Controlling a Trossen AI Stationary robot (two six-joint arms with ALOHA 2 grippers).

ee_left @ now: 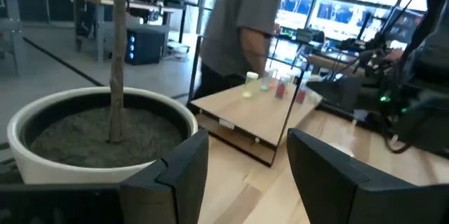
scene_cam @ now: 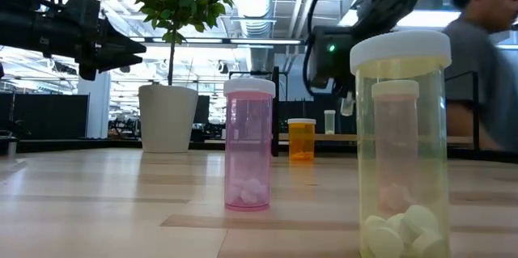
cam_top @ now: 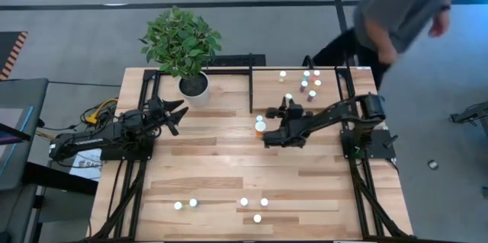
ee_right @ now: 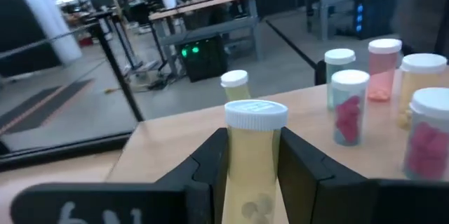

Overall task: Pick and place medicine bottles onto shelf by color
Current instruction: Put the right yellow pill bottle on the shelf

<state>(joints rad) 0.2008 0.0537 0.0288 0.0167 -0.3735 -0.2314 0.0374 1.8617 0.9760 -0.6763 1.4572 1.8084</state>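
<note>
Right end effector (ee_right: pixel 251 164) clamped on yellowish white-capped bottle (ee_right: pixel 252 150) above shelf (cam_top: pixel 305 113). Left end effector (ee_left: pixel 242 171) part open, empty, beside plant pot (ee_left: pixel 91 136). Only high view shows all five bottles (cam_top: pixel 244 202) at surface's near edge.

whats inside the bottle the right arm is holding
The yellowish bottle between the right gripper's fingers shows faint pale pills near its bottom; the fingers cover its sides, so no count.
</note>
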